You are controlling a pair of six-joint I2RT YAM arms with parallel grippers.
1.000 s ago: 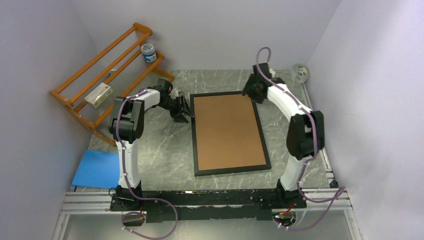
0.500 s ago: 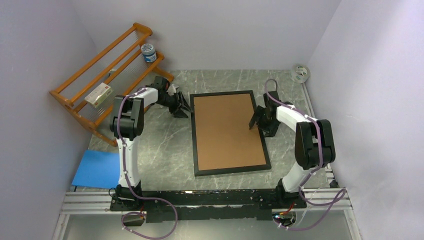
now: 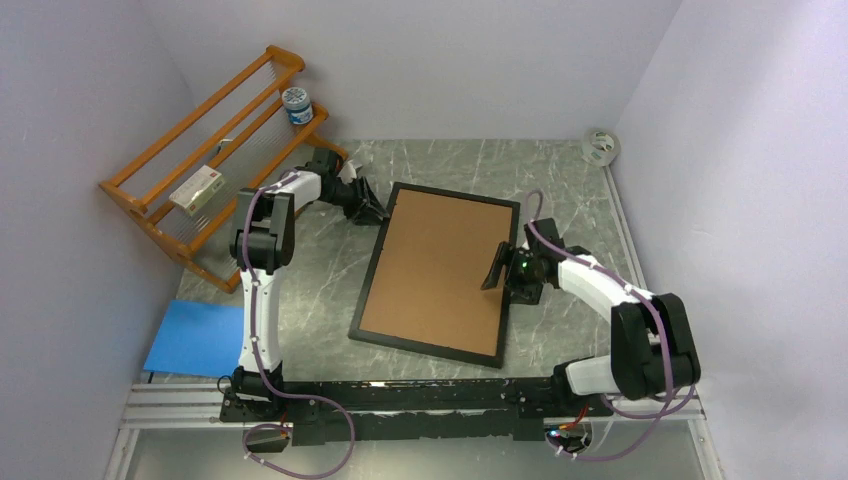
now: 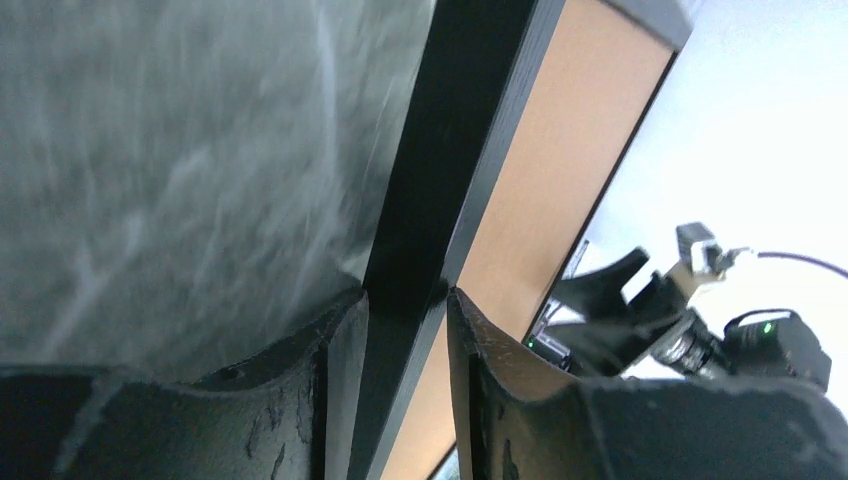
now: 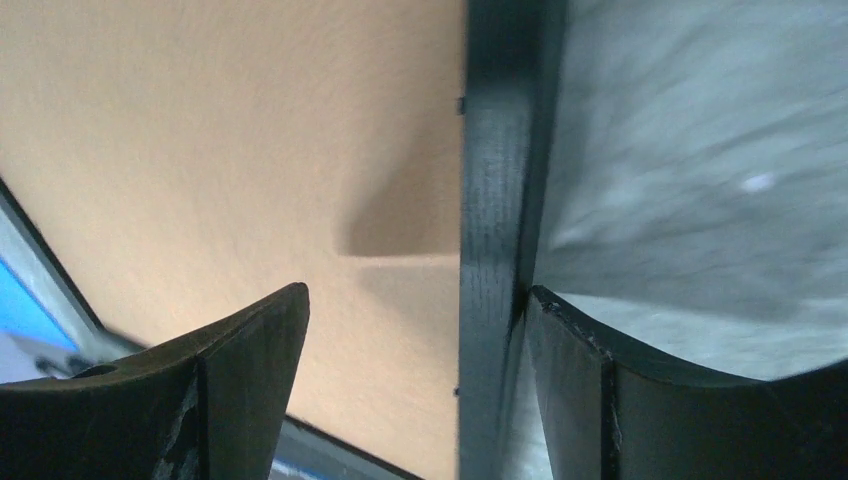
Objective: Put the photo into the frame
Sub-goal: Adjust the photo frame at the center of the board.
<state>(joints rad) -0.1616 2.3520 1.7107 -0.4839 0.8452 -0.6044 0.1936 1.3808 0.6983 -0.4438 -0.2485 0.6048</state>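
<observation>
Now the black picture frame (image 3: pixel 425 350) sits back-up mid-table (image 3: pixel 320 290), skewed roughly 1-to-7 o'clock, brown backing board (image 3: pixel 440 270) showing. Left gripper (image 4: pixel 407 300) is at its 11 o'clock corner, fingers pinched on the rail. Right gripper (image 5: pixel 418 292) is at 3 o'clock, spread wide, straddling the rail, one finger touching the outer edge, gripping nothing.
</observation>
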